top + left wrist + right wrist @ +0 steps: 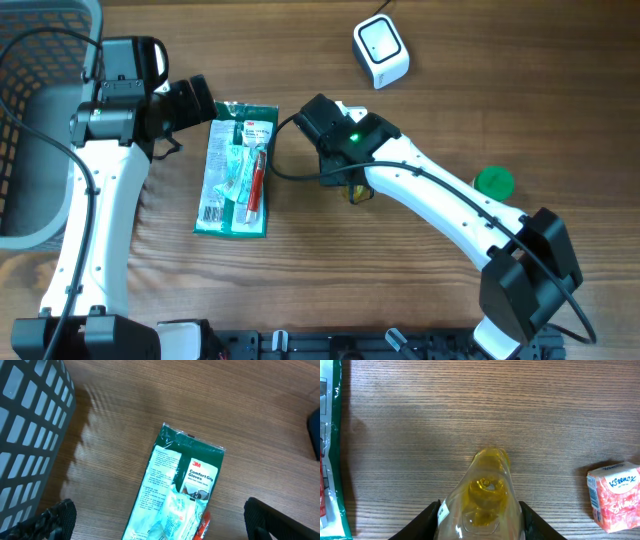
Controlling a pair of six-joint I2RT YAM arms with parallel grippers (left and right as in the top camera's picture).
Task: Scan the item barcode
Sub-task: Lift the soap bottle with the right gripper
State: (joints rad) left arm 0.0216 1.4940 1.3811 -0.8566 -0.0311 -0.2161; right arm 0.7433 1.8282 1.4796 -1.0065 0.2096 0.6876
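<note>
Yellow bottle (487, 485) pinched in right end effector (479, 520), well apart from scanner (381, 50); left end effector (161, 519) spread; scan pending.

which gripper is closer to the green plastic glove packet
Left: the left gripper hangs open over one end of the green glove packet; the right gripper is beside it, holding a yellow bottle.

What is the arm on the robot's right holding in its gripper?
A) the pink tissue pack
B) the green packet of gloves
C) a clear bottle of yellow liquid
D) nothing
C: the right wrist view shows the bottle clamped in the right gripper, while the gloves packet and the tissue pack lie apart from it.
</note>
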